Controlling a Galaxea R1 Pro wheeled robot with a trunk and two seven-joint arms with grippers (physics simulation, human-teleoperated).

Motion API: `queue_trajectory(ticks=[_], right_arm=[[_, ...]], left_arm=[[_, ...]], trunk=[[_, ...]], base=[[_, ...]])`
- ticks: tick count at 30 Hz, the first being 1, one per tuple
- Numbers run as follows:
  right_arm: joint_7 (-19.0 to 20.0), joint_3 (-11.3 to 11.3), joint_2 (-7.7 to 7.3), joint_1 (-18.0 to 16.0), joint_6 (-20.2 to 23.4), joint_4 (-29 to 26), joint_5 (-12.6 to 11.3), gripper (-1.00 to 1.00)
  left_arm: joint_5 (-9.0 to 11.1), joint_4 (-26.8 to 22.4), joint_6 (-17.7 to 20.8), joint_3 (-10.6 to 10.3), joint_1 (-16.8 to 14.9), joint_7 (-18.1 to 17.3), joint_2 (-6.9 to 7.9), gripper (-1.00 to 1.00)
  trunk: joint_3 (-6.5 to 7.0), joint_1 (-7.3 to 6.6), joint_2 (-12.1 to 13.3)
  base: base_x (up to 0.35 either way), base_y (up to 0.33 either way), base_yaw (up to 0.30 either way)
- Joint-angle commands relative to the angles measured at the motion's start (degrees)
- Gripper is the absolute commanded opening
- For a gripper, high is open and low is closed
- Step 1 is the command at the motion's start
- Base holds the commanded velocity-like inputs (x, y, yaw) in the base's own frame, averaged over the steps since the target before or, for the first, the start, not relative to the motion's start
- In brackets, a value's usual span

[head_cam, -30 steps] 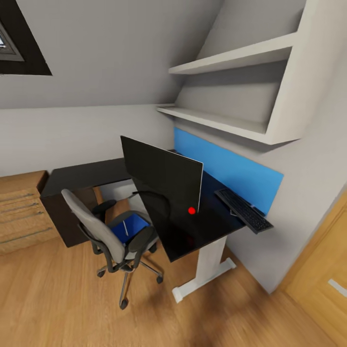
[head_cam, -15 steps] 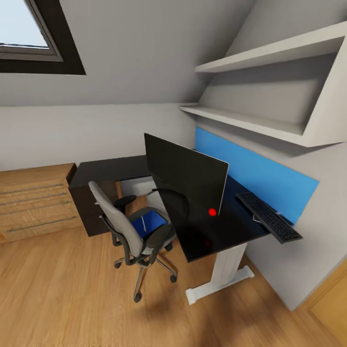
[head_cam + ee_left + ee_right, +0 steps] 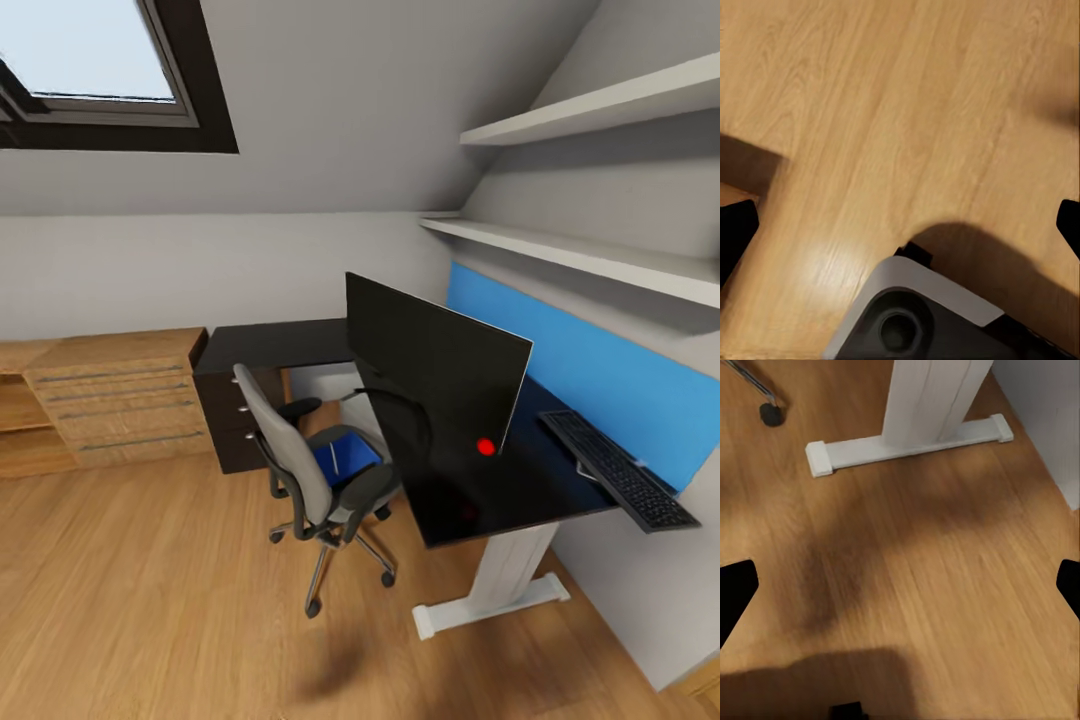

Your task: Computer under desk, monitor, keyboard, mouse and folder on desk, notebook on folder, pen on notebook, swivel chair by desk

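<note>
Monitor (image 3: pixel 435 372) is standing mid-desk (image 3: pixel 520 485), keyboard (image 3: pixel 617 482) lying along the desk's wall-side edge, overhanging its end. Folder (image 3: pixel 345 457) and pen (image 3: pixel 334 458) are sitting on the swivel chair (image 3: pixel 300 470) beside the desk's front edge. Left gripper (image 3: pixel 900 229) and right gripper (image 3: pixel 900 585) are hanging over floor, fingers spread wide, holding nothing.

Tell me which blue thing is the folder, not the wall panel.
The folder is the small blue sheet lying flat on the swivel chair seat; the wall panel is the long blue strip behind the desk.
</note>
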Motion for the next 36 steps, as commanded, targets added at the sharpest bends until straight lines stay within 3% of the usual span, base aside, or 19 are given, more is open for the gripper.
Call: queue_trajectory(ticks=[1,5,8,26,30,32,33,36], right_arm=[[-0.3,0.1,-0.25,-0.4,1.2,-0.1,0.1,1.0],[-0.2,0.1,-1.92,-2.8,8.2,-0.4,0.0,1.0],[-0.2,0.1,-2.11,-3.3,9.4,-0.4,0.0,1.0],[-0.1,0.4,-1.88,-3.5,9.7,-0.1,0.4,1.0],[0.0,0.4,-1.88,-3.5,9.7,-0.1,0.4,1.0],[0.0,0.4,-1.88,-3.5,9.6,-0.1,0.4,1.0],[0.0,0.4,-1.9,-3.5,9.6,-0.1,0.4,1.0],[0.0,0.5,-1.94,-3.5,9.6,-0.1,0.4,1.0]], left_arm=[[0.2,0.0,0.2,-0.2,0.0,0.2,0.01,1.0],[0.3,0.0,1.2,-0.2,-0.1,0.1,0.06,1.0],[0.3,-0.1,1.0,-0.2,-0.1,-0.1,0.0,1.0],[-0.1,-1.4,0.7,-0.7,-0.1,-0.3,-0.5,1.0],[-0.3,-1.4,0.7,-0.9,-0.1,-0.3,-0.47,1.0],[-0.9,-1.4,0.7,-1.8,-0.1,-0.3,-0.38,1.0],[-2.4,-1.3,0.7,-3.5,-0.1,-0.3,-0.23,1.0],[-3.5,-1.1,0.7,-4.3,-0.1,-0.2,-0.16,1.0]], trunk=[[-0.26,0.23,-0.5],[-0.98,1.11,-2.1],[-1.52,1.77,-3.3],[-4.75,5.72,-10.5],[-4.75,5.72,-10.5],[-4.75,5.72,-10.5],[-4.75,5.72,-10.5],[-4.75,5.72,-10.5]], base=[[0.0,0.0,0.281],[0.0,0.0,0.282],[0.0,0.0,0.283],[0.0,0.0,0.284],[0.0,0.0,0.248],[0.0,0.0,0.21],[0.0,0.0,0.177],[0.0,0.0,0.121]])
